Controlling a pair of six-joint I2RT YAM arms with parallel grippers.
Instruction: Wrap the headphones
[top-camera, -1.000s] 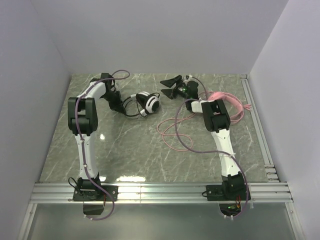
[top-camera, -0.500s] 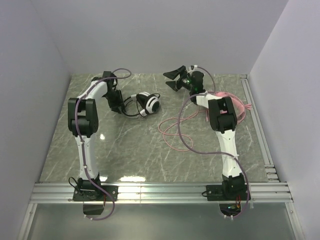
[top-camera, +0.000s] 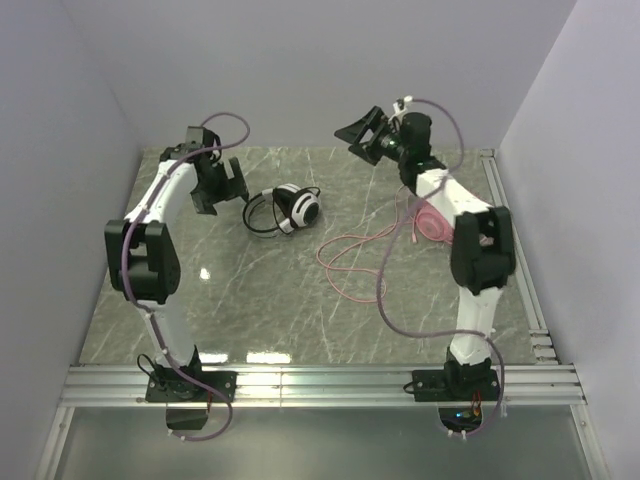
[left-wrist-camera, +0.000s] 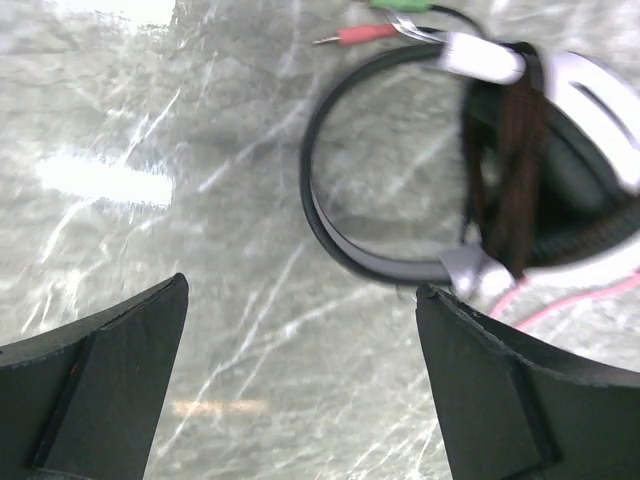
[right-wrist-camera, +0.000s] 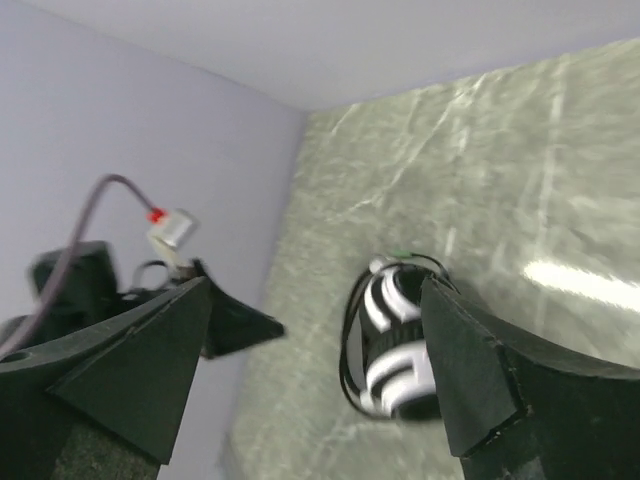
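The black-and-white headphones (top-camera: 292, 208) lie folded on the marble table, their black cable looped around them. In the left wrist view the headphones (left-wrist-camera: 545, 170) show at the upper right with red and green plugs (left-wrist-camera: 355, 35) beside them. My left gripper (top-camera: 222, 185) hangs just left of them, open and empty; the left gripper (left-wrist-camera: 302, 288) has only bare table between its fingers. My right gripper (top-camera: 362, 138) is raised high at the back, open and empty, and the right gripper (right-wrist-camera: 318, 290) looks down at the headphones (right-wrist-camera: 395, 350). The pink headphones (top-camera: 432, 222) lie partly hidden behind the right arm, with the pink cable (top-camera: 345, 262) sprawling loose.
Grey walls close the table on the left, back and right. A metal rail (top-camera: 510, 240) runs along the right edge and another along the front (top-camera: 320, 380). In the right wrist view the left gripper (right-wrist-camera: 235, 325) shows as a dark shape by the wall.
My left gripper has lifted away to the left. My right arm has risen and swung toward the back right.
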